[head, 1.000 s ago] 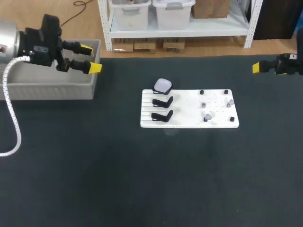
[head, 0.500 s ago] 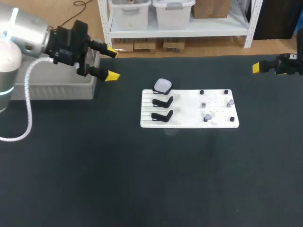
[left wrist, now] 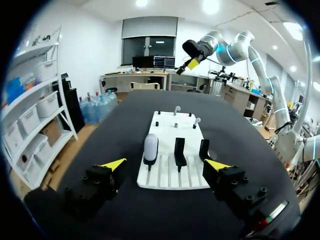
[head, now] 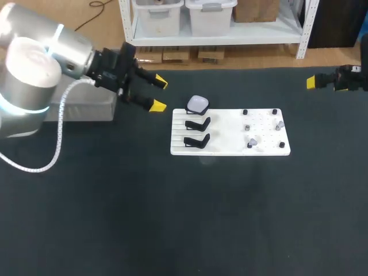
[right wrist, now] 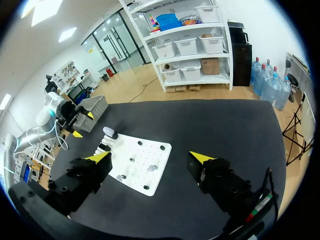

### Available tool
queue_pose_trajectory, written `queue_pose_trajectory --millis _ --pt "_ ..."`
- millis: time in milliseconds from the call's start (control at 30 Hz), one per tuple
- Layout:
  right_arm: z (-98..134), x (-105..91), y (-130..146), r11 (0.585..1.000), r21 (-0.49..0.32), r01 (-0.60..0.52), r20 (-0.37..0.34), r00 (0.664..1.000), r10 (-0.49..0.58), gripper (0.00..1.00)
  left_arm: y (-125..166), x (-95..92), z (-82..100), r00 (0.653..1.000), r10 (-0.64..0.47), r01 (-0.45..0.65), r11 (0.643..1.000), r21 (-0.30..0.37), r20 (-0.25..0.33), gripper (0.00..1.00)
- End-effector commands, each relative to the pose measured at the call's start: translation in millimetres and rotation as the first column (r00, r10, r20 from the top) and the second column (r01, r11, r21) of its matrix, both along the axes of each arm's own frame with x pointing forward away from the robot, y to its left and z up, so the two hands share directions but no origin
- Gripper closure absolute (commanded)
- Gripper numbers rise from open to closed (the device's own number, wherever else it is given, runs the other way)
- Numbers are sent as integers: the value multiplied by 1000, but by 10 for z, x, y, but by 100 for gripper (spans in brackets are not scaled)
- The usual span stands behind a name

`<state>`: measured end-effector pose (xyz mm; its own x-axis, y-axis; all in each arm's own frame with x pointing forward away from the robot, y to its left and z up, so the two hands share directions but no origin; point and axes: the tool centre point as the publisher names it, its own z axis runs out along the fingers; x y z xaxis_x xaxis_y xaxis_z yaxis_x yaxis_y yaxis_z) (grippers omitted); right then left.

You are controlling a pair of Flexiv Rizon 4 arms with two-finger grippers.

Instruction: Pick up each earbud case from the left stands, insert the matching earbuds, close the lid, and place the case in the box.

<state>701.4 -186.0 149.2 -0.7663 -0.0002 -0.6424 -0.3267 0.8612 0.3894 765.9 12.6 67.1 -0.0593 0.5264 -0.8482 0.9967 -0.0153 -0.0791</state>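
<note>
Alignment matters most for this pickup: the earbud case (head: 198, 104), perched at the far left corner of the white board (head: 230, 146) near the counter's middle, should be centred between the fingers, gripped across its sides and lifted straight up. The left end effector (head: 159, 95) is held spread, just beside the board, levelled toward the case. The right end effector (right wrist: 150, 157) is kept spread at the counter's right edge.

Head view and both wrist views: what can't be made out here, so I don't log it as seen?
- Box: inside hidden by the left arm in the head view; too far off in the right wrist view.
- Earbuds: too small in every view to match to a case.
- Earbud case: lid seam too small to see anywhere.
- Right arm: cut off by the head view's edge.
</note>
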Motion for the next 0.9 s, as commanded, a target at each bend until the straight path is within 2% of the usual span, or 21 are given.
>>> queue_pose_trajectory --millis 33,600,700,900 --pt "3 -3 0 1000 -1 0 0 1000 0 0 -120 61 -158 992 -110 110 994 -8 -65 0" --pt "3 -3 0 1000 -1 0 0 1000 0 0 -417 17 -334 985 -148 147 989 -21 -83 0" --pt "3 -3 0 1000 -1 0 0 1000 0 0 -468 35 -377 986 -138 136 990 -28 -89 3" --pt "3 -3 0 1000 -1 0 0 1000 0 0 -536 112 -390 993 -104 102 994 -42 -62 8"
